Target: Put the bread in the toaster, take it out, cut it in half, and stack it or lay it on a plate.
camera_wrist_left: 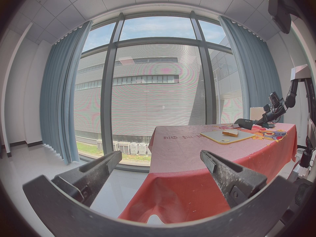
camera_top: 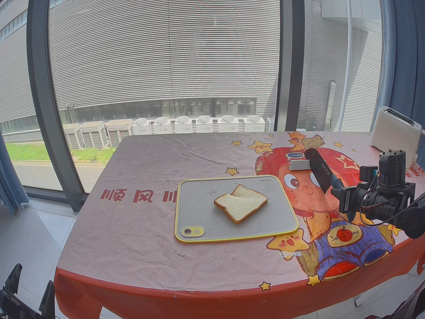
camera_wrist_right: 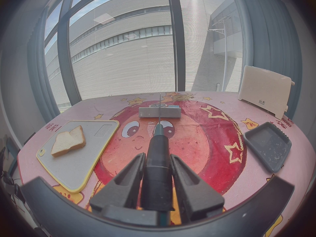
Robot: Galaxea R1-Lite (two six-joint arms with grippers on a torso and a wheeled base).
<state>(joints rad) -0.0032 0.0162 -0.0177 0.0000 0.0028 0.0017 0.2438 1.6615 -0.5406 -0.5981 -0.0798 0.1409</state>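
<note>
The bread (camera_top: 240,203) lies flat on the cutting board (camera_top: 199,220); it looks light, soft and easily squashed, best steadied gently at the crust. Beside the board the right gripper (camera_wrist_right: 157,158) pinches the knife (camera_top: 320,168) by its handle, while the left gripper (camera_wrist_left: 160,155) hangs spread

cutting board (camera_top: 199,204) grey, yellow rim | toaster (camera_top: 394,134) cream | plate (camera_wrist_right: 268,145) dark grey | knife (camera_top: 321,169) black

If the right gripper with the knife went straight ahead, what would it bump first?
Probably the grey knife block, where the blade already sits. The right gripper, shut on the knife, points at it, though depth is hard to judge.
</note>
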